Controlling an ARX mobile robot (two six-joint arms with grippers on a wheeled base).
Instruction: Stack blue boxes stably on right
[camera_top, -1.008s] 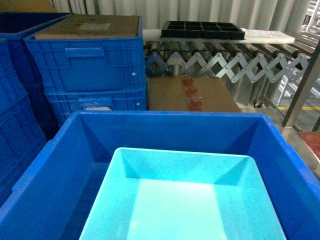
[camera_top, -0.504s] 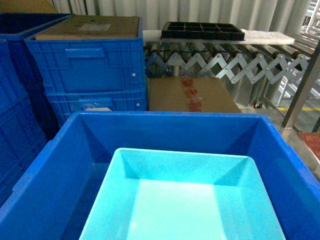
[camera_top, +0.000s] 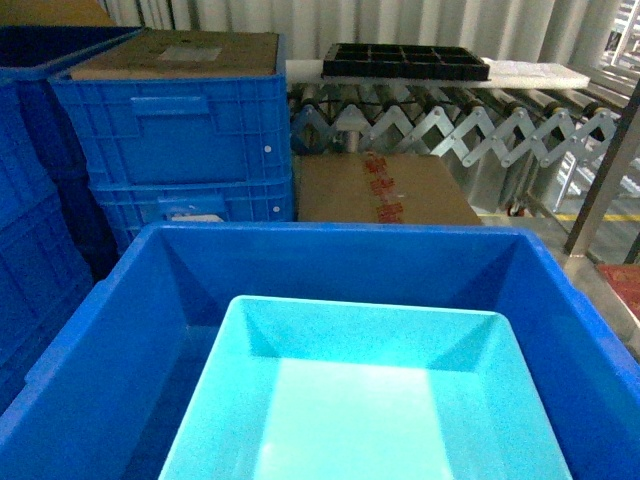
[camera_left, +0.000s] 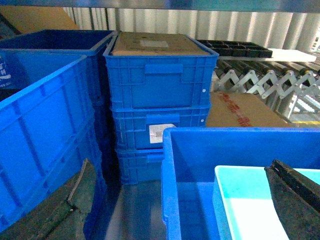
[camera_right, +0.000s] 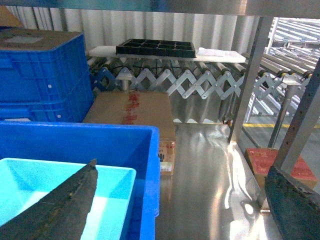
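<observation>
One light turquoise blue box (camera_top: 370, 400) sits inside a large dark blue bin (camera_top: 340, 235) right in front of me. In the left wrist view my left gripper (camera_left: 180, 165) is open wide. Its one finger (camera_left: 55, 210) is outside the bin's left wall (camera_left: 167, 190) and the other (camera_left: 295, 200) is over the turquoise box (camera_left: 245, 200). My right gripper (camera_right: 182, 170) is also open wide, with one finger (camera_right: 60, 205) over the turquoise box (camera_right: 30, 175) and the other (camera_right: 292, 205) outside the bin's right wall (camera_right: 150, 165). Neither gripper shows in the head view.
Dark blue ribbed crates (camera_top: 170, 130) are stacked at the left and back left. A cardboard box (camera_top: 385, 190) lies behind the bin, under a roller conveyor (camera_top: 450, 120) carrying a black tray (camera_top: 405, 60). A metal post (camera_top: 605, 170) and a red box (camera_right: 275, 162) stand at the right.
</observation>
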